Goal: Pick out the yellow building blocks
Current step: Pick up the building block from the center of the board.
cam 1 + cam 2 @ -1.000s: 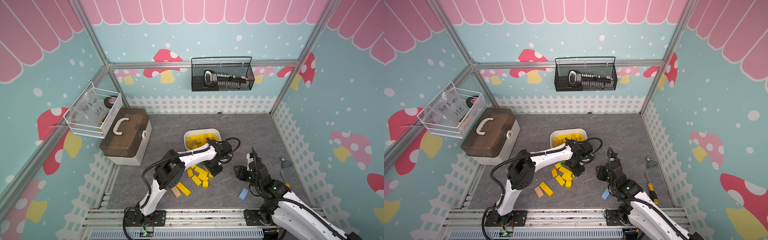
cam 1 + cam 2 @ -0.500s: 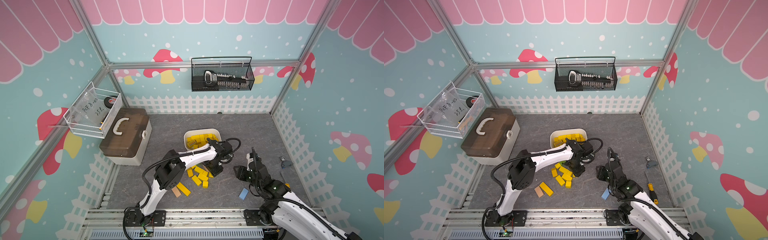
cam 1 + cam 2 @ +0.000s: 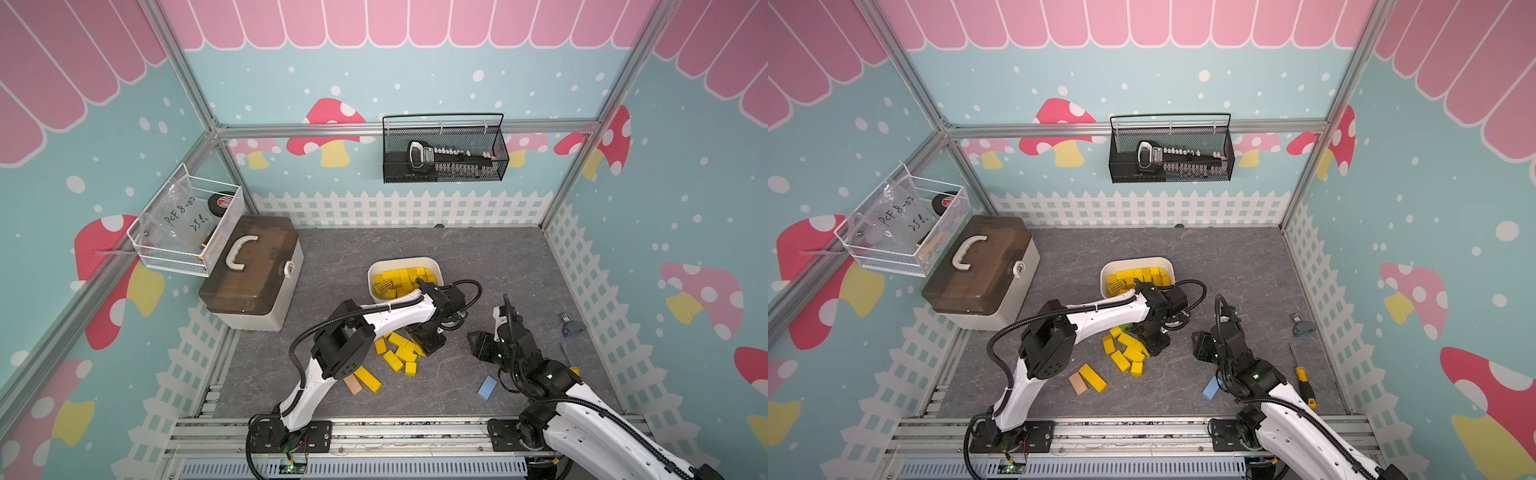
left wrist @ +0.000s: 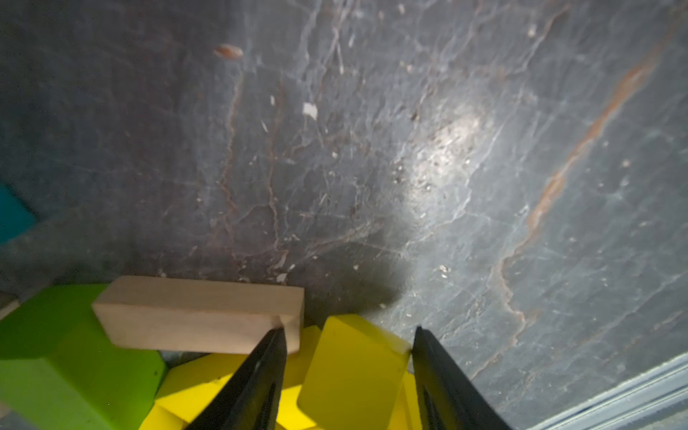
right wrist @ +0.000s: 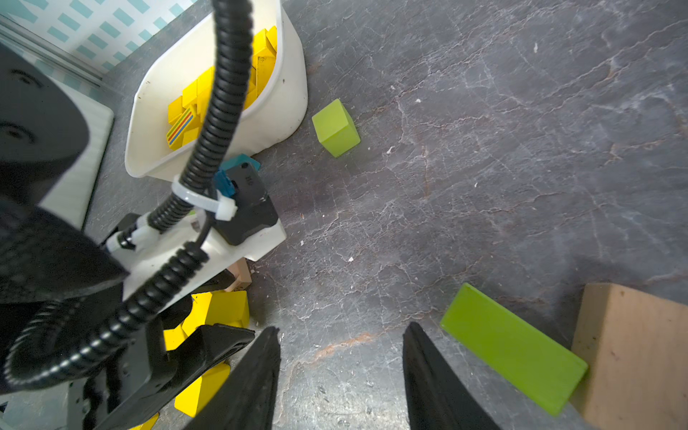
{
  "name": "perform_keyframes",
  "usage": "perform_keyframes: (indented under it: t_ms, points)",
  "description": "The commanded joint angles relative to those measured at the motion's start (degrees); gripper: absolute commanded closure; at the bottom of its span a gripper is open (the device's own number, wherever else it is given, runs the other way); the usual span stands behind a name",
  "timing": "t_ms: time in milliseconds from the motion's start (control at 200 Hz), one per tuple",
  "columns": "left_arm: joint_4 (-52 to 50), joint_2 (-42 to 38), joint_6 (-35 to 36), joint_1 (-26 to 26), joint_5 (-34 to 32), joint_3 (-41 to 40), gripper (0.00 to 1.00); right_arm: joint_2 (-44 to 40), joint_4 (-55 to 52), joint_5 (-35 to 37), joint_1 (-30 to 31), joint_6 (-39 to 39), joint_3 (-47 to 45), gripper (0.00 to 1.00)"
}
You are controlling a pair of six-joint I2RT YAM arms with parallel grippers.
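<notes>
Left gripper [image 4: 350, 331]: we are finding it down on table [image 5: 484, 149], jaws partly apart astride one yellow block [image 4: 353, 376]. One jaw is touching block corner, gap is showing at other.

Right gripper [image 5: 340, 327]: we are noting it hanging half-open, empty, over table.

Yellow building blocks [image 3: 400, 354]: we are seeing some lying loose by left gripper, more filling white bin [image 3: 399, 261].

Tan block [image 4: 193, 316]: lying just beside.

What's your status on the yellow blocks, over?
Left gripper open, astride a loose yellow block. Right gripper open, empty, hovering. Tan block and green block lie right beside that pick.
</notes>
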Motion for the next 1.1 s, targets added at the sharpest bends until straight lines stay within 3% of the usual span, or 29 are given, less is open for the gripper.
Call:
perform_keyframes:
  t_ms: [0,660,1096]
  points:
    - [-1.0,1.1,1.2,-0.6,-0.4,1.0,0.41,-0.6,-0.5,0.7,-0.3,1.2,-0.8,0.46]
    - [-1.1,0.5,1.2,-0.8,-0.5,1.6,0.45,-0.8,-0.6,0.7,-0.4,1.3,-0.9,0.46]
    - [0.3,-0.7,0.7,-0.7,3.8,1.8,0.46,-0.6,-0.5,0.7,-0.5,1.3,-0.9,0.46]
